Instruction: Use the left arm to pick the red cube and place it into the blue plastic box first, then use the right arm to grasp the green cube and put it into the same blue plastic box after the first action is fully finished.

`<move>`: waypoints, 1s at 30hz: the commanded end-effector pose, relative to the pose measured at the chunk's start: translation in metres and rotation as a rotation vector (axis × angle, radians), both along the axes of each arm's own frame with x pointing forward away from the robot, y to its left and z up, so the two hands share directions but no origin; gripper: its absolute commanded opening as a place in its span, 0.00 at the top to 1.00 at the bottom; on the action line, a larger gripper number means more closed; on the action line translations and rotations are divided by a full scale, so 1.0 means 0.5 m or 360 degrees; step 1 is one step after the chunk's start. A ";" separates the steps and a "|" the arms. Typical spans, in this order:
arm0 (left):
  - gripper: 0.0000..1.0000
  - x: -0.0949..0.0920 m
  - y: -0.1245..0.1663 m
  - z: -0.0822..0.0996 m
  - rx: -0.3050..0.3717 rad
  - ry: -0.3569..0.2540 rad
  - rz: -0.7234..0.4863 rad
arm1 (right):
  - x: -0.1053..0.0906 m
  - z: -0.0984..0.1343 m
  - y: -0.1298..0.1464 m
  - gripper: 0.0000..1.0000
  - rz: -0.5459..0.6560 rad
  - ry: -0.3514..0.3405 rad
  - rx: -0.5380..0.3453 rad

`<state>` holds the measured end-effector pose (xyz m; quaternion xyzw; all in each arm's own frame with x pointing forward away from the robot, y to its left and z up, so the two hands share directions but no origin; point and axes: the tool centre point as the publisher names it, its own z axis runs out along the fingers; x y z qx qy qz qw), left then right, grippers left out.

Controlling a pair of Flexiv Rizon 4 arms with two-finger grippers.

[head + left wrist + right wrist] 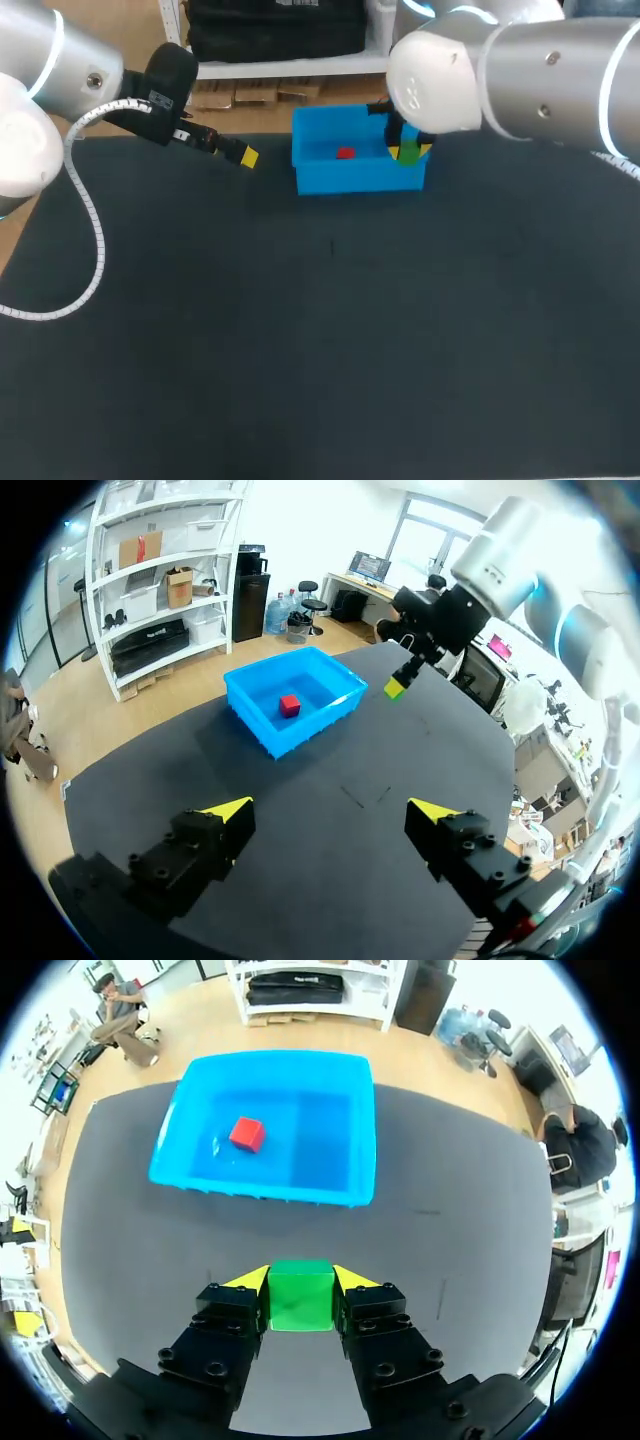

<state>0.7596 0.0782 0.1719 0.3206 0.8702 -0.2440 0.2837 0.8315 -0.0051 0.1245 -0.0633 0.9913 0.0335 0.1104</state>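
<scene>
In the head view my left gripper (245, 157) hangs over the black table (300, 350), well off to the left of the blue plastic box (360, 180); I cannot tell its opening from this angle. The red cube (345, 153) lies on the box floor, so I judge the first half done. My right gripper (410, 150) is at the box's right end with the green cube (408, 154) in it. In the left wrist view the left gripper (332, 812) stands wide open with nothing between its fingers. The box (270, 735) is ahead of it and well apart, with the red cube (290, 705) inside. My right gripper (405, 675) holds the green cube (395, 689) just beside one end of the box. In the right wrist view the right gripper (301, 1282) is clamped on the green cube (301, 1296) from both sides. The box (262, 1184) lies straight ahead of the fingers, its long axis across their line, and the red cube (246, 1133) sits toward one end of it. The green cube appears to hang over table just short of the near wall, so I judge it must go forward over that wall before release. The right arm is plainly the nearer one.
</scene>
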 end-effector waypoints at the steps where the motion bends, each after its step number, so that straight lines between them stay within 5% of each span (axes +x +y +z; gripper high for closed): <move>1: 0.00 -0.001 0.002 -0.002 -0.0007 -0.0006 -0.0002 | -0.012 0.021 -0.014 1.00 0.0015 -0.0039 0.0019; 30: 0.00 -0.001 0.002 -0.002 -0.0007 -0.0006 -0.0002 | 0.081 0.064 -0.015 1.00 0.0117 -0.0128 0.0017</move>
